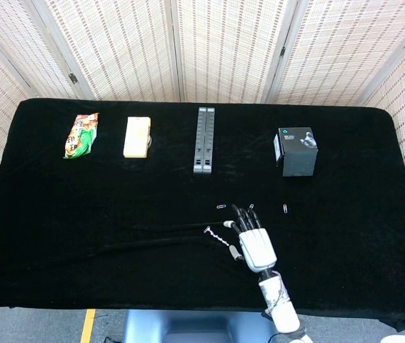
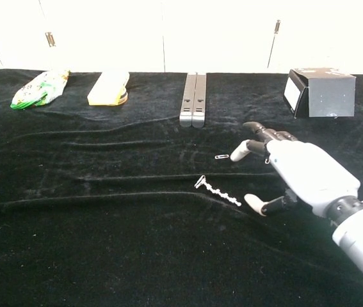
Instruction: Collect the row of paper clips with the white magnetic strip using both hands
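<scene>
Right hand hovers with fingers spread, holding nothing, just right of the white magnetic strip on the black surface. Paper clips lie just beyond the strip.

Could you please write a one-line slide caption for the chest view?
Right hand, fingers apart, hovers beside the white magnetic strip on the black cloth.

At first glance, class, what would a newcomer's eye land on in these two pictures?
The right hand, white with fingers spread, hangs over the black tablecloth near its front edge. Just beside it lies the white magnetic strip, with small paper clips in a row behind. Along the far edge sits a dark box.
</scene>
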